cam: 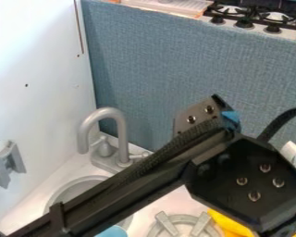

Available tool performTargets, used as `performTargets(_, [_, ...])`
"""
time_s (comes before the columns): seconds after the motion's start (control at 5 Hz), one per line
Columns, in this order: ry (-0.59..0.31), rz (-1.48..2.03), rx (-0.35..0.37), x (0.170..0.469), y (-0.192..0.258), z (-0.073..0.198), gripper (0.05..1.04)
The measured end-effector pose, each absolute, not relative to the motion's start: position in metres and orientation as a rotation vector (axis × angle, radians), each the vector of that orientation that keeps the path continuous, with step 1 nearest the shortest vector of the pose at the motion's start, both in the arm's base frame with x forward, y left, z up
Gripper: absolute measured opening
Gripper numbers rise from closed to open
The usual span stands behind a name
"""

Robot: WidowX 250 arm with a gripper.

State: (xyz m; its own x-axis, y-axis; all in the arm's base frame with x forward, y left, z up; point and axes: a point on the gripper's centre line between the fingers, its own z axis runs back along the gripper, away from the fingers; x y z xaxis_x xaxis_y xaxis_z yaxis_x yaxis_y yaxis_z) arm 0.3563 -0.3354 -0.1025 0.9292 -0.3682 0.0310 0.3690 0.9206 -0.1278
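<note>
Blue partition (194, 69) — rough woven cloth; grey faucet (122, 134) — smooth, matt plastic; arm screws (242, 181), glossy metal.

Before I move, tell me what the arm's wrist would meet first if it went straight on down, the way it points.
Probably the yellow thing, partly hidden behind the wrist at the lower right; depth is unclear, so the wrist might pass in front of it instead.

Three black knobs (244, 23) and two black burners (278, 17) are at upper right. There is one faucet (120, 134) left of centre, one sink (64, 191) at lower left, and one wall bracket (7, 162) at the left edge.
</note>
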Motion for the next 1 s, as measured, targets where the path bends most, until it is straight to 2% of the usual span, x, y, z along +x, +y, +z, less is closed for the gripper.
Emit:
performTargets(0.2, [-0.005, -0.369, -0.165, 0.361, -0.342, -0.104, 0.617])
performTargets(0.4, [0.020, -0.336, -0.164, 0.358, -0.342, -0.102, 0.917])
performTargets(0.6, [0.051, -0.292, -0.157, 0.354, -0.339, -0.101, 0.984])
performTargets(0.8, [0.068, -0.250, -0.148, 0.347, -0.335, -0.094, 0.985])
performTargets(1.0, [0.027, -0.231, -0.085, 0.329, -0.325, -0.071, 0.988])
